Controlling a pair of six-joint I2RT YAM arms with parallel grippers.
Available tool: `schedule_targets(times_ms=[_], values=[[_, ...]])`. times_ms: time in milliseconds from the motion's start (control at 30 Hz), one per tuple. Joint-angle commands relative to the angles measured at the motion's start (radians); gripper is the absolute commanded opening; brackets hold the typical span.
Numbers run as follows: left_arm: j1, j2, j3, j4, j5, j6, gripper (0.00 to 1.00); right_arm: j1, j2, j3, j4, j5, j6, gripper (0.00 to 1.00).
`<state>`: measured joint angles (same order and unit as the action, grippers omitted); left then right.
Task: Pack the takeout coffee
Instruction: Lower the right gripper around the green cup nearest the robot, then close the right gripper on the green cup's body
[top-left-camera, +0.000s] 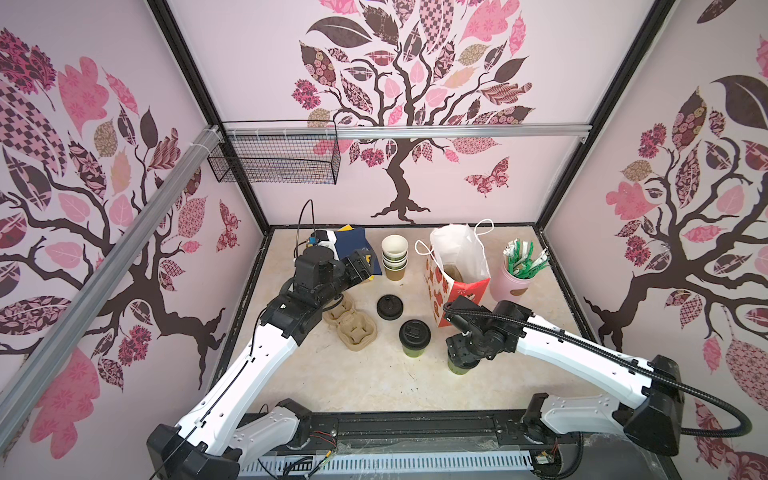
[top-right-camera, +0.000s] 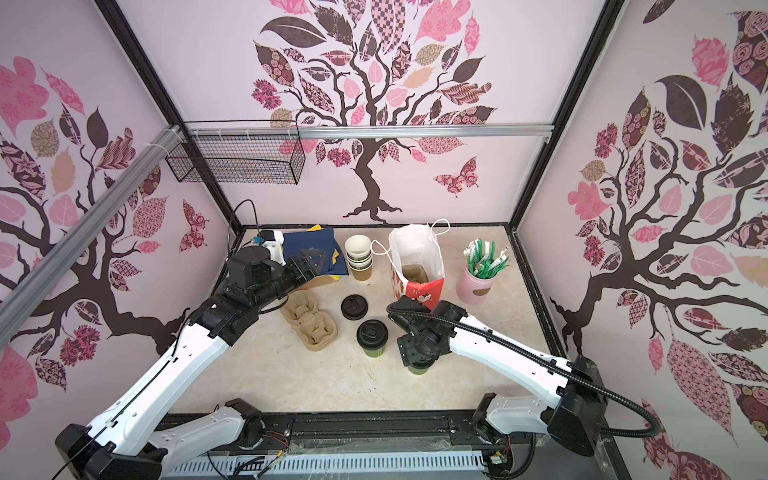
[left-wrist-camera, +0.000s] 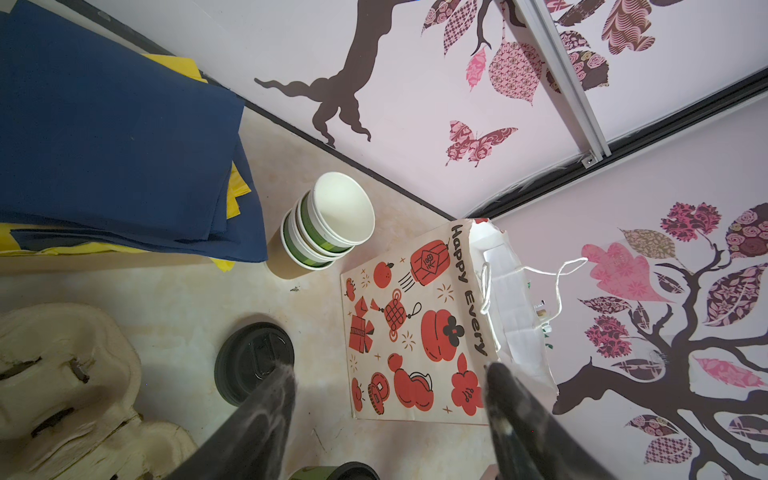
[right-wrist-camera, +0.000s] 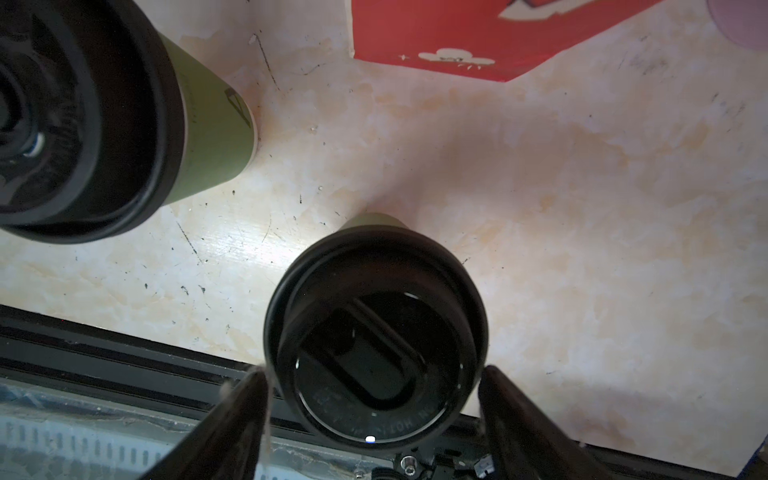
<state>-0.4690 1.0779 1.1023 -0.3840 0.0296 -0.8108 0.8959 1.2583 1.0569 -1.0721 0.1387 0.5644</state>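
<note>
1. Right wrist view: the right end effector (right-wrist-camera: 372, 374) was spread, with one finger on each side of the black sip lid (right-wrist-camera: 374, 332) of the nearer green cup (right-wrist-camera: 372, 221). Whether either finger touched the lid could not be told.
2. That cup stood upright near the front edge of the bench (top-left-camera: 353, 386). The second lidded green cup (top-left-camera: 414, 338) stood upright just beside it, and both were outside the paper bag (top-left-camera: 457, 286).
3. Handling, as judged: the paper cups were probably light and thin-walled, so a hard squeeze would crush them. Their contents were hidden, so their weight was uncertain. The glossy lid looked slippery and merely pressed on, so lifting by it might pull it off. The better hold appeared to be the cup wall just beneath the lid, where the rolled rim stiffens the paper.
4. The left end effector (left-wrist-camera: 390, 370) was spread and empty above the bench, beside the folded blue cloth (top-left-camera: 351, 241).
5. A moulded pulp carrier (top-left-camera: 351, 322) and a loose black lid (top-left-camera: 390, 306) lay between the arms. The bag stood open beyond both cups.
</note>
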Motion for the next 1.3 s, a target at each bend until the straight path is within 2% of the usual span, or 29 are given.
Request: schedule_targets(times_ms=[0,300,800,1267], values=[[0.005,-0.001,0.025,-0.001,0.002,0.018,0.75,0.008,0.025,-0.001,-0.012,0.033,0.043,0.82],[0.004,0.002,0.027,-0.001,0.003,0.019,0.75,0.009,0.038,-0.009,-0.017,0.058,0.072,0.82],[0.005,0.002,0.032,-0.005,0.003,0.027,0.75,0.008,0.049,-0.048,0.013,0.033,0.091,0.81],[0.004,0.011,0.041,-0.004,0.011,0.032,0.75,0.008,0.020,-0.021,-0.017,0.036,0.097,0.74]])
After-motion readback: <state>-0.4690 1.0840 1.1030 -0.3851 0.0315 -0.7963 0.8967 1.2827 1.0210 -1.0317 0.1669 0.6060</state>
